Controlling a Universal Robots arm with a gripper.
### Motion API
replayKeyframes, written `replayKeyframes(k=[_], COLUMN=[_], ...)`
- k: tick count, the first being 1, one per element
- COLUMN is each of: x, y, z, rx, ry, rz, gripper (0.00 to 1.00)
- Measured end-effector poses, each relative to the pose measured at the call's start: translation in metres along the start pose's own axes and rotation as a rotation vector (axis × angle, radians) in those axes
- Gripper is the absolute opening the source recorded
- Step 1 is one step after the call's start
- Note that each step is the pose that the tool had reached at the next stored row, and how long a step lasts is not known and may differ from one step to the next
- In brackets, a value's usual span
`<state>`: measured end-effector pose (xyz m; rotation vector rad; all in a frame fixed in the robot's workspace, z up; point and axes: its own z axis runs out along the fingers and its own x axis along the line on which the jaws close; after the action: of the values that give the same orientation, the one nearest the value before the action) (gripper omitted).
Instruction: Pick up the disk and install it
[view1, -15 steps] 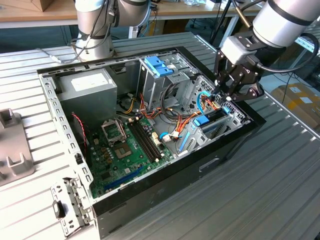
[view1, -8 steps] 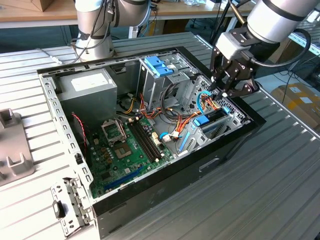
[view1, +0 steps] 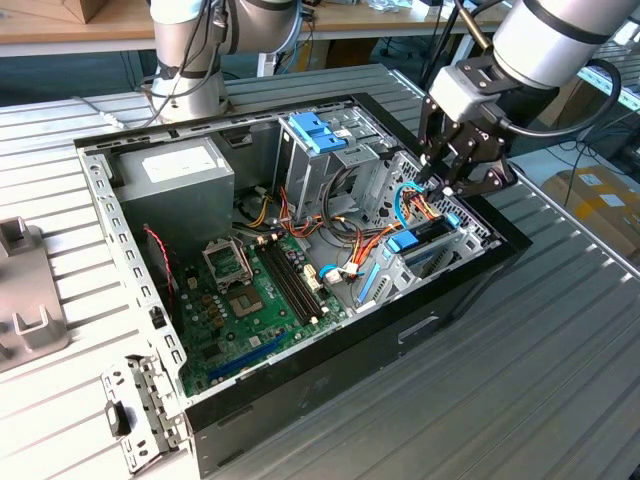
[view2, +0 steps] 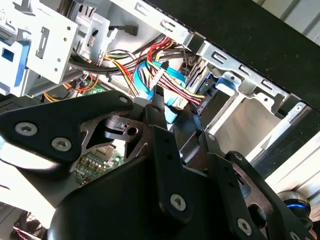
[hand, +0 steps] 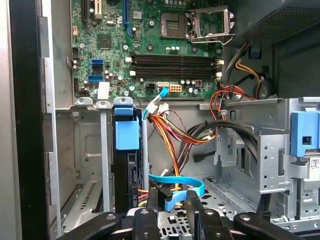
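The disk (view1: 428, 236) stands on edge in the drive cage at the front corner of the open computer case (view1: 300, 380), on the exterior view's right. Its light-blue bracket tab (hand: 126, 133) faces up above the dark drive body (hand: 125, 170) in the first wrist view. My gripper (view1: 440, 180) hovers just above the cage, beside the disk and apart from it. In both wrist views its black fingers (hand: 154, 200) stand a little apart, open, with nothing held. A loop of blue data cable (hand: 175, 181) lies behind them. In the second wrist view the gripper (view2: 172, 107) sits over the wiring.
Bundles of coloured wires (view1: 350, 240) run between the cage and the motherboard (view1: 250, 300). A grey power supply (view1: 175, 170) fills the far corner. A blue two-tab piece (view1: 312, 130) tops the upper bay. Another arm's base (view1: 190, 60) stands behind the case.
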<state>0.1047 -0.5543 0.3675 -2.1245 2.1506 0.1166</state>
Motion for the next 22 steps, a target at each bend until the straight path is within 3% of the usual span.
replayKeyframes(k=[9, 11, 13, 22], x=[0.0005, 0.0005, 0.0006, 0.0007], y=[0.0011, 0.0011, 0.0011, 0.0011], z=[-0.0001, -0.0001, -0.0001, -0.0001], rx=[0.0000, -0.0001, -0.0001, 0.0000], ry=[0.0000, 0.0000, 0.0000, 0.0000], rz=[0.000, 0.000, 0.000, 0.000], gripper=[0.35, 0.22, 0.16, 0.16])
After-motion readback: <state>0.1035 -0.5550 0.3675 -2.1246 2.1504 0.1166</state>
